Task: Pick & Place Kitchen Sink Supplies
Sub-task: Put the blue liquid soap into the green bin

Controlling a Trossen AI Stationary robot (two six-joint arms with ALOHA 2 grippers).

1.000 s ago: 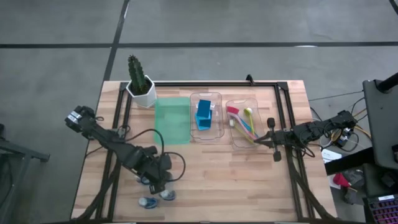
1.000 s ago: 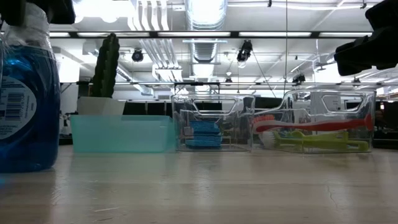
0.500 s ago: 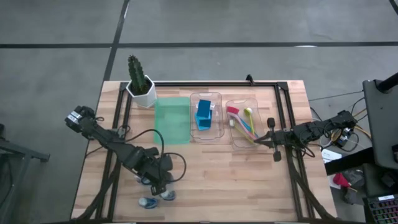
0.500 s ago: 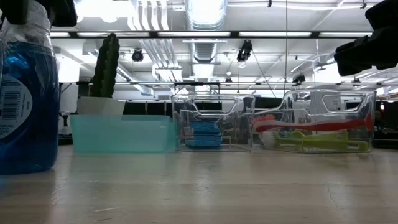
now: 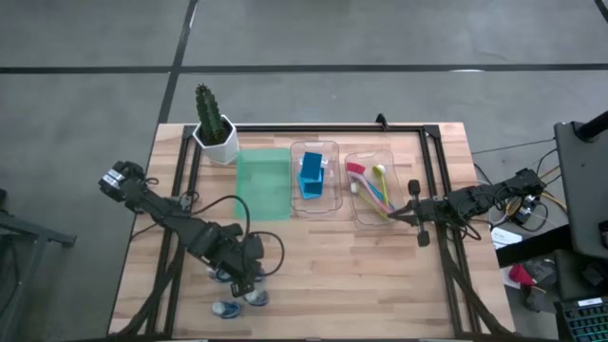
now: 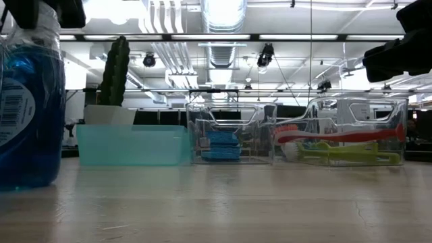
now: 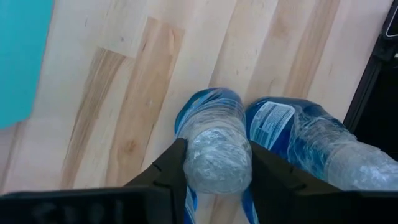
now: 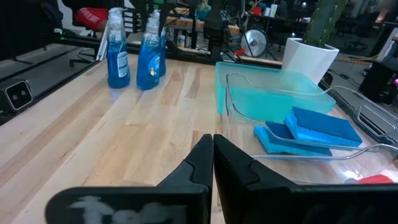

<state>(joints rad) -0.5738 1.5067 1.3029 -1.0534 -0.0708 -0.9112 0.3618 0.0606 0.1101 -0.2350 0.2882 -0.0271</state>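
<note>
Four blue bottles stand upright near the table's near left edge. My left gripper (image 5: 244, 277) points down over one bottle (image 7: 208, 124), which fills the left of the low view (image 6: 27, 115). A second bottle (image 7: 298, 140) stands right beside it, and another (image 5: 228, 309) is nearer the edge. Blue sponges (image 5: 312, 176) lie in the middle clear tray (image 5: 332, 203). Brushes (image 5: 372, 187) lie in the right clear tray (image 5: 355, 211). My right gripper (image 5: 415, 211) is shut on nothing, level, beside the brush tray. My left gripper pinches the bottle's film-wrapped top (image 7: 214, 163) between its two fingers (image 7: 173, 167), one on each side. The fingers come from above, pointing steeply down. The bottle stands upright with its base on the table.
A green tray (image 5: 263, 183) lies left of the sponge tray, and a potted cactus (image 5: 211, 123) stands at the far left. A black frame (image 5: 432, 161) runs along the table's far and right sides. Bare wood lies between the bottles and the trays.
My left gripper's fingers have come together on the bottle's top. The bottle has turned slightly on its base while staying upright on the table.
</note>
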